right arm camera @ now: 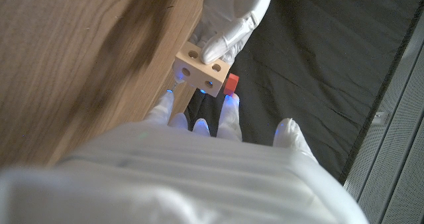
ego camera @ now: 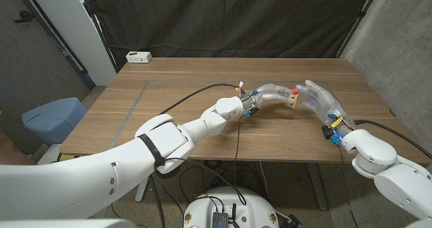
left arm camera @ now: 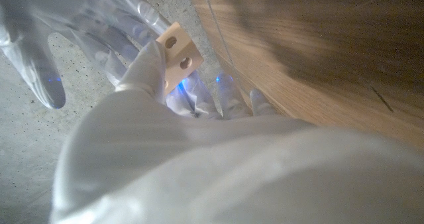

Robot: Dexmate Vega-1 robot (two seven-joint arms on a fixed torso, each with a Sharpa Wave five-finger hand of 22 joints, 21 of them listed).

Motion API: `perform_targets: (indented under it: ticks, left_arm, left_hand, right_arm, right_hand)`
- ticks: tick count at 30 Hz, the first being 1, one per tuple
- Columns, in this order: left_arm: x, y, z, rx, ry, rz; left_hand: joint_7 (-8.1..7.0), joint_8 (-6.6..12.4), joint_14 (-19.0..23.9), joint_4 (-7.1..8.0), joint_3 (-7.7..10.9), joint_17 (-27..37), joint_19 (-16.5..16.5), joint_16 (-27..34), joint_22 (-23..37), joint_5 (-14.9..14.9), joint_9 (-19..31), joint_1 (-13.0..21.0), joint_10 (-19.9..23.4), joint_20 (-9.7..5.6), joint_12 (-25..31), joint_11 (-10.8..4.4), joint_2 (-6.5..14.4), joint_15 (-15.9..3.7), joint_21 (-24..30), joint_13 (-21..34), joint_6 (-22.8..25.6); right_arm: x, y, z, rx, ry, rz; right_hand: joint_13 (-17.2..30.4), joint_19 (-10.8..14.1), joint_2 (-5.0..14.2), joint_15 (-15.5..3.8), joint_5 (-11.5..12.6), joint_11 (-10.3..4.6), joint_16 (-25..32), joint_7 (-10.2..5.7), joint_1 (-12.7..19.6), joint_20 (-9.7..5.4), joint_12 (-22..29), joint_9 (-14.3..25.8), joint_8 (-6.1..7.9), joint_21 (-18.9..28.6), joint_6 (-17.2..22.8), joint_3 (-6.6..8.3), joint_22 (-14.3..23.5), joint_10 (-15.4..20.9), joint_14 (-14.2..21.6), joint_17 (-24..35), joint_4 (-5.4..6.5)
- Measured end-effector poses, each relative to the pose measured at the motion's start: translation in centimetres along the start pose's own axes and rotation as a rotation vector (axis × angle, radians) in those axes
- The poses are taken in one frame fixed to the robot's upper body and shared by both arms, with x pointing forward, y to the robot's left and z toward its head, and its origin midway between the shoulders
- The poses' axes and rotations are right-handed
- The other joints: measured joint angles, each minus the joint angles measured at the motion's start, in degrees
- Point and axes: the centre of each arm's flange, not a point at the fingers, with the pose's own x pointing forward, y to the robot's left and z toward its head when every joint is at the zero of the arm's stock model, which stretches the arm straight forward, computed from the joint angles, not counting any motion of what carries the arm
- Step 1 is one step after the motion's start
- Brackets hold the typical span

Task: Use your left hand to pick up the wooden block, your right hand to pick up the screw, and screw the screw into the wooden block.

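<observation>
1. The bench (ego camera: pixel 202 113) is a wide wooden top; both arms reach over its middle-right part, and a small white box (ego camera: pixel 138 57) sits at its far left corner
2. The left hand (ego camera: pixel 268 93) holds the wooden block (ego camera: pixel 294 97) up above the bench, fingers wrapped on it, with drilled holes showing on its faces in the wrist views
3. The right hand (ego camera: pixel 318 98) is just beside the block on the right, fingers open, one fingertip just beside a small red part, seemingly the screw (right arm camera: pixel 230 84), which meets the block; it is not pinched
4. Judged step: screwing in, both things already lifted
5. Next calls for turning the screw straight into its hole while the left hand keeps the block steady
</observation>
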Motion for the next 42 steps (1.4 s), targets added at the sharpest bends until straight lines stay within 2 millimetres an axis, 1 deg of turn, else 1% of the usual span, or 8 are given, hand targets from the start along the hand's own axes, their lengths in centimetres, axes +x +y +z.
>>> perform_targets:
  ticks: [5,8,10,21,28,35,36,42]
  left_arm:
    - [0.00,0.07,-0.04,-0.001,0.004,0.001]
    - [-0.03,0.10,-0.10,-0.002,0.006,0.002]
    - [-0.04,0.12,-0.11,-0.002,0.006,0.002]
    - [-0.10,0.23,-0.14,-0.003,0.008,0.001]
    - [-0.15,0.26,-0.17,-0.003,0.008,0.000]
    - [-0.17,0.26,-0.14,-0.002,0.006,-0.002]
    - [-0.17,0.26,-0.14,-0.002,0.006,-0.002]
    - [-0.17,0.25,-0.08,0.000,0.003,-0.004]
  left_hand:
    - [0.00,0.00,0.0,0.00,0.00,0.0,0.0,0.0,0.0,0.0,0.0,0.0,0.0,0.00,0.0,0.01,0.0,0.00,0.0,0.0,0.0]
    - [0.00,0.00,0.0,0.00,0.00,0.0,0.0,0.0,0.0,0.1,0.0,0.0,0.0,0.00,0.0,-0.02,0.0,0.00,0.0,0.0,0.0]
    - [0.00,0.01,0.0,0.00,0.00,0.0,0.0,0.0,0.0,0.1,0.0,0.0,0.1,0.00,0.0,-0.12,0.0,0.00,0.0,0.0,0.0]
    - [0.00,0.01,0.0,0.00,0.00,0.0,0.0,0.0,0.0,0.1,0.0,0.0,0.1,0.00,0.0,-0.14,0.0,0.00,0.0,0.0,0.0]
    - [0.00,0.01,0.0,0.00,0.01,0.0,0.0,0.0,0.0,0.1,0.0,0.0,0.1,0.00,0.0,-0.14,0.0,0.00,0.0,0.0,0.0]
    - [0.00,0.01,0.0,-0.01,0.01,0.0,0.0,0.0,0.0,0.1,0.0,0.0,0.0,0.00,0.0,-0.20,0.0,0.00,0.0,0.0,0.0]
    - [0.00,0.01,0.0,-0.01,0.01,0.0,0.0,0.0,0.0,0.1,0.0,0.0,0.0,0.00,0.0,-0.18,0.0,0.00,0.0,0.0,0.0]
    - [0.00,0.01,0.0,0.01,-0.02,0.0,0.0,0.0,0.0,0.0,0.0,0.0,0.2,0.00,0.0,0.00,0.0,0.00,0.0,-0.1,0.0]
  right_arm:
    - [0.03,0.04,-0.03,-0.001,0.003,0.002]
    - [0.04,0.10,-0.05,-0.002,0.006,0.003]
    - [0.04,0.18,-0.07,-0.002,0.008,0.004]
    - [0.13,0.50,-0.13,0.004,0.010,0.003]
    - [0.16,0.52,-0.11,0.007,0.000,-0.008]
    - [0.16,0.45,-0.12,0.008,-0.004,-0.017]
    - [0.16,0.44,-0.15,0.009,-0.004,-0.018]
    - [0.16,0.36,-0.22,0.010,-0.004,-0.024]
  right_hand:
    - [0.0,0.0,0.00,0.00,0.0,-0.62,0.0,-0.02,0.0,0.00,0.0,0.0,0.22,0.0,0.6,0.00,0.0,0.6,0.0,0.0,0.00]
    - [0.0,0.0,0.00,0.00,0.0,-0.65,0.0,0.28,0.0,0.00,0.1,0.0,0.22,0.0,0.9,0.00,0.0,0.6,0.0,0.0,0.00]
    - [0.0,0.0,0.00,0.00,0.0,-1.05,0.0,0.19,0.0,0.00,0.4,0.0,0.22,0.0,1.2,0.00,0.0,0.6,0.0,0.0,0.00]
    - [0.0,0.0,0.00,0.00,0.0,-1.23,0.0,0.25,0.0,0.00,0.4,0.0,0.21,0.0,1.5,0.00,0.0,0.8,0.0,-0.2,0.00]
    - [0.0,0.0,0.00,0.00,0.0,-1.43,0.0,-0.88,0.0,0.00,0.4,0.0,-0.26,0.0,0.4,0.00,0.0,0.6,0.0,-0.2,0.00]
    - [0.0,-0.3,0.00,0.00,0.0,-1.42,0.0,-1.37,0.0,0.32,0.4,0.0,-0.31,0.0,-0.6,0.00,0.0,0.6,0.0,-0.2,0.00]
    - [0.0,-0.3,0.00,0.00,0.0,-1.42,0.0,-1.43,0.0,0.32,0.4,0.0,-0.62,0.0,-0.7,0.00,0.0,0.6,0.0,-0.2,0.00]
    - [0.0,-0.5,0.00,-0.12,0.0,-1.73,0.0,-2.20,0.0,0.51,0.4,0.0,-0.89,0.0,-2.0,0.00,0.0,-0.1,-0.1,-0.2,0.00]
